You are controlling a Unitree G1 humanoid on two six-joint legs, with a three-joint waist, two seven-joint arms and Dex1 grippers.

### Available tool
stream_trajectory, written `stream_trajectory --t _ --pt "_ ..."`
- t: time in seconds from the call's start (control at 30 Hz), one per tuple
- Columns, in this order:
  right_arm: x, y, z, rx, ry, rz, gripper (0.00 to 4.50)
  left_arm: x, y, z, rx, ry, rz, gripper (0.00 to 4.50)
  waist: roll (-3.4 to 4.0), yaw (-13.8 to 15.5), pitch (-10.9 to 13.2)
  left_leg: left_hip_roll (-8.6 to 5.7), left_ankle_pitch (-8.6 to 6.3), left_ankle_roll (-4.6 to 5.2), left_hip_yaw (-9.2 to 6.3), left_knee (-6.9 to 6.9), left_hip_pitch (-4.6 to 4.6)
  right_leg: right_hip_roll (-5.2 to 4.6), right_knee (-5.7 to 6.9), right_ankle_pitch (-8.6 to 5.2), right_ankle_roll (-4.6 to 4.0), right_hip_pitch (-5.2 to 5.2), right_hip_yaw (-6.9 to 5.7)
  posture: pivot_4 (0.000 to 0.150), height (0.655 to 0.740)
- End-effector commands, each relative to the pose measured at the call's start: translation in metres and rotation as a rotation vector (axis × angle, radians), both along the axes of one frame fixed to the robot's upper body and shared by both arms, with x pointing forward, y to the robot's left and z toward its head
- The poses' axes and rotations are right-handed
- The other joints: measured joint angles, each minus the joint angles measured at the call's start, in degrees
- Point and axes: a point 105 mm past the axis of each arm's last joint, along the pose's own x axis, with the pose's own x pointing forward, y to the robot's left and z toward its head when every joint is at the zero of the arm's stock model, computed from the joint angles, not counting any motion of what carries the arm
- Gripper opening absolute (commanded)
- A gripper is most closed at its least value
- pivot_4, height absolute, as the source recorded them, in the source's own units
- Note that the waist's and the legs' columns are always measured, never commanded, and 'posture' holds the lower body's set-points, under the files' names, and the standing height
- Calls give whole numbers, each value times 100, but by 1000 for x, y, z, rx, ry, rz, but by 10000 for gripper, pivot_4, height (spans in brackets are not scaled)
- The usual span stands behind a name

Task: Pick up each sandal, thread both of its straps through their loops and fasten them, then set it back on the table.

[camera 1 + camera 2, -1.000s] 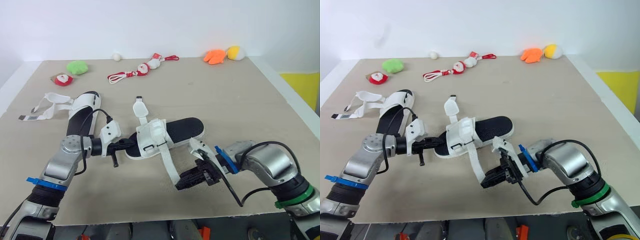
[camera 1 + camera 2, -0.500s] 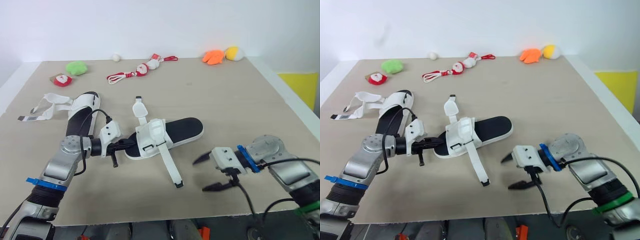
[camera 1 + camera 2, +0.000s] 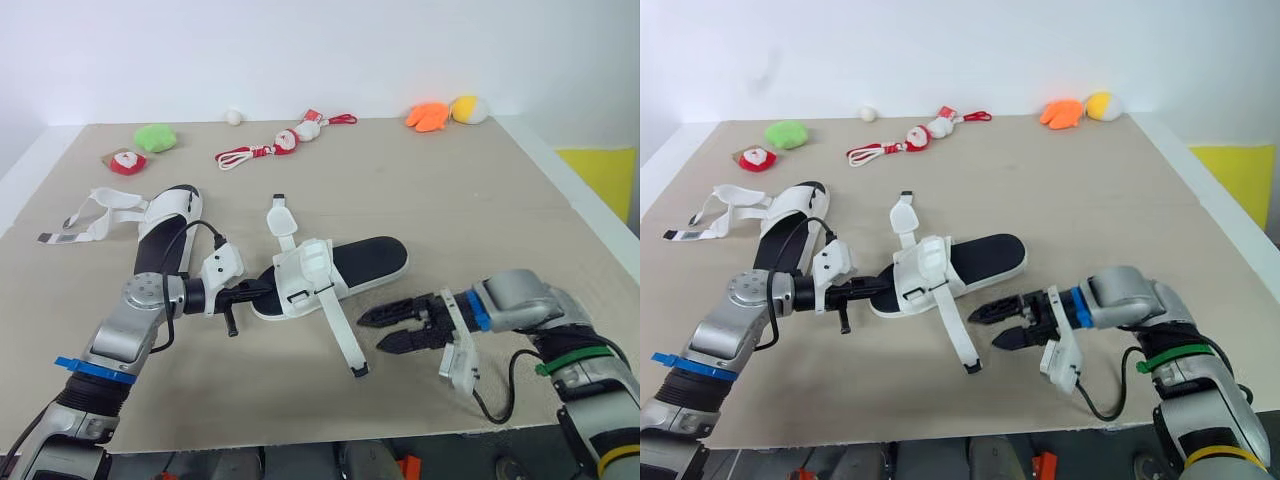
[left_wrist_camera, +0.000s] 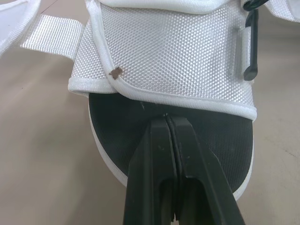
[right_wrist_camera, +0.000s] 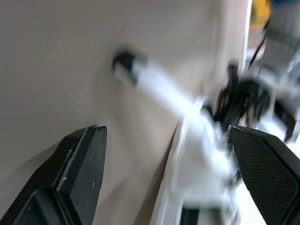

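A white sandal with a black footbed (image 3: 335, 270) lies mid-table. One strap (image 3: 281, 221) lies toward the far edge. Its long strap (image 3: 340, 335) lies loose toward the front edge and ends in a black tip (image 3: 358, 369). My left gripper (image 3: 262, 290) is shut, its fingers (image 4: 168, 140) pressed onto the footbed at one end of the sandal. My right gripper (image 3: 371, 331) is open with nothing in it, just right of the long strap, which shows blurred between its fingers (image 5: 79, 159). A second sandal (image 3: 165, 225) lies at the left, its straps (image 3: 85, 220) unfastened.
Along the far edge lie a green plush (image 3: 155, 135), a red-and-white toy (image 3: 127, 161), Santa figures on a red cord (image 3: 275, 143), a small white ball (image 3: 234, 116), and orange (image 3: 428, 115) and yellow (image 3: 467, 107) plush toys. The table's front edge is close below my grippers.
My right gripper let go of the long strap's end, opened wide, drew back right, then swung its fingers toward the strap. The strap now lies on the table. The left arm stayed put.
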Motion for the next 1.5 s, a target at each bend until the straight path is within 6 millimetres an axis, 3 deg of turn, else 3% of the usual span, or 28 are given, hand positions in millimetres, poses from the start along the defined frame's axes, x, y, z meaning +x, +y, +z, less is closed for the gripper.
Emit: stream_trajectory --t 0.03,0.33,0.43,0.7,0.97,1.07,1.17,1.2,1.33,1.5 --pt "-12 17 5 49 -62 98 44498 -7 1 -26 46 101 -6 0 -1 -1 -1 0 0 0 1 2 3 2 1 1 -2 1 4 1500 7400" --pt "-12 25 0 45 -86 122 44498 -7 1 -25 44 97 -2 0 -2 -3 -2 -2 1 0 12 3 8 21 4 1 -2 2 50 1500 7400" --pt "-18 24 0 60 -68 148 36363 -7 1 -26 45 96 0 0 -1 -4 -2 -2 1 0 13 3 10 25 4 1 -2 2 57 1500 7400" --pt "-26 20 -4 48 -38 173 226 -6 1 -25 44 95 1 0 -2 -5 -2 -7 1 0 24 3 9 25 4 1 -2 2 77 1500 7400" --pt "-23 14 -6 43 -12 141 226 -6 1 -25 45 92 -1 0 -2 -5 -2 -10 1 0 26 3 10 25 4 1 -2 2 84 1500 7400" --pt "-23 9 -3 47 -9 135 9615 -6 1 -25 45 93 -1 0 -2 -5 -2 -13 1 1 26 3 9 25 4 1 -2 2 90 1500 7400" --pt "-22 8 8 92 -36 132 21978 -7 1 -26 45 94 -3 0 -2 -6 -2 -14 1 1 29 3 10 25 4 0 -2 2 94 1500 7400" --pt "-21 8 13 116 -51 131 29067 -7 1 -25 44 95 -3 0 -2 -6 -2 -14 1 1 29 3 10 25 4 0 -2 2 94 1500 7400" --pt "-11 11 21 108 -137 120 44710 -6 1 -26 44 97 -3 0 -2 -5 -2 -16 1 1 29 4 10 25 4 1 -1 2 96 1500 7400" --pt "-4 20 16 96 -200 110 44710 -6 0 -26 40 96 -3 0 -8 -6 -5 -18 1 1 29 5 10 26 4 1 0 2 98 1500 7400"
